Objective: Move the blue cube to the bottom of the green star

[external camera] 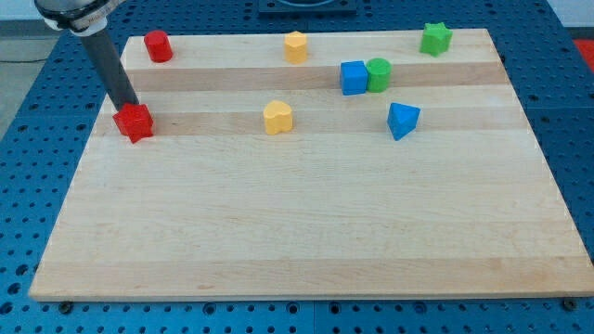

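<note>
The blue cube [353, 78] sits at the upper middle-right of the wooden board, touching a green cylinder [379, 74] on its right side. The green star [435, 38] lies near the top right corner, up and to the right of the cube. My tip [130, 106] is at the far left of the board, right at the top edge of a red star-shaped block [135, 122], far from the blue cube.
A red cylinder [159, 46] is at the top left. A yellow hexagonal block [295, 46] is at the top middle. A yellow heart [277, 117] is at mid-board. A blue triangular block [402, 120] lies below the green cylinder. The board [306, 232] rests on a blue perforated table.
</note>
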